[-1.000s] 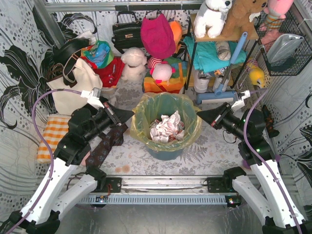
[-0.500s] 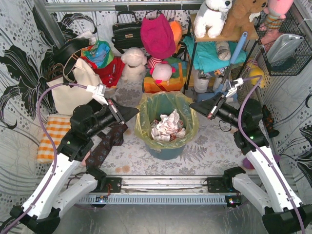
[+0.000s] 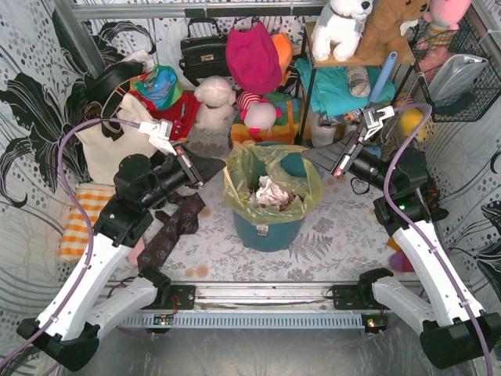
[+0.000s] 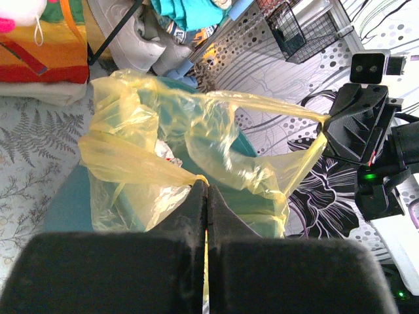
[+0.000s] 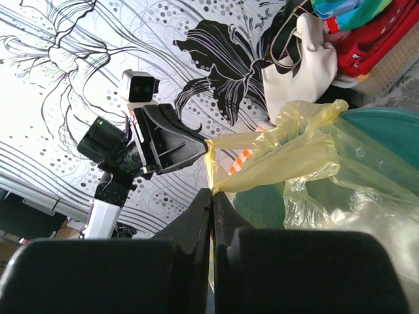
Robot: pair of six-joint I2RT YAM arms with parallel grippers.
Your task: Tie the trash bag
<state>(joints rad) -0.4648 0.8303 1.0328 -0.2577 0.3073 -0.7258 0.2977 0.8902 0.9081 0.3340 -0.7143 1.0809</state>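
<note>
Jaws on both sides are pressed flat together, no gap. Left gripper (image 4: 206,191) is pinching one edge of the bag (image 3: 262,166) rim, and right gripper (image 5: 211,194) has the opposite edge.

Bag sits in the bin (image 3: 268,229) mid-table, btw the two arms. Its rim is pulled up off the bin lip and stretched out into two ears. Paper (image 3: 270,191) is visible inside.

Imo this is the gather-the-ears step before the knot. Bring both ears in over the centre evenly so there's enough slack to cross them. Go easy on tension bc film this thin prob tears or slips out of a pinch. Also watch the bin doesn't lift w/ the bag, and keep the left elbow off the tote (image 3: 117,145).
</note>
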